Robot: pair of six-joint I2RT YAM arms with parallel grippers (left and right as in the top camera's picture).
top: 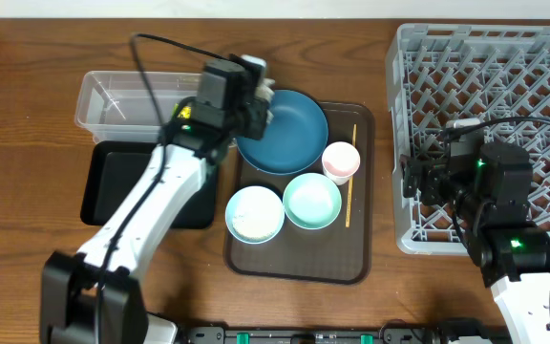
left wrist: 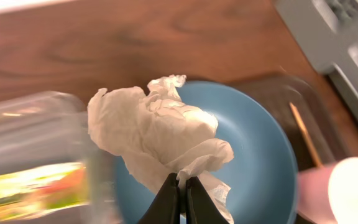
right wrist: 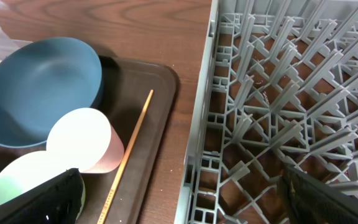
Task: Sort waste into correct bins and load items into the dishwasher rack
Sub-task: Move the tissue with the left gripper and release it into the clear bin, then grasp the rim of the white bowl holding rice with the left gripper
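Observation:
My left gripper point(left wrist: 183, 186) is shut on the crumpled white tissue point(left wrist: 157, 134) and holds it above the left edge of the dark blue plate point(top: 289, 134), beside the clear tub point(top: 122, 96). A yellow-green wrapper point(left wrist: 23, 186) lies in the tub. The black tray point(top: 113, 186) sits in front of the tub. Two pale bowls point(top: 312, 202) point(top: 254, 213), the left one holding white rice, the pinkish cup point(top: 341, 161) and a chopstick point(top: 350, 177) rest on the brown tray. My right gripper point(right wrist: 179, 199) is open over the left edge of the grey rack point(top: 504, 86).
The brown serving tray point(top: 299, 260) lies between the bins and the rack. Cables run above the left arm and over the rack. Bare wooden table lies at the far left and along the front edge.

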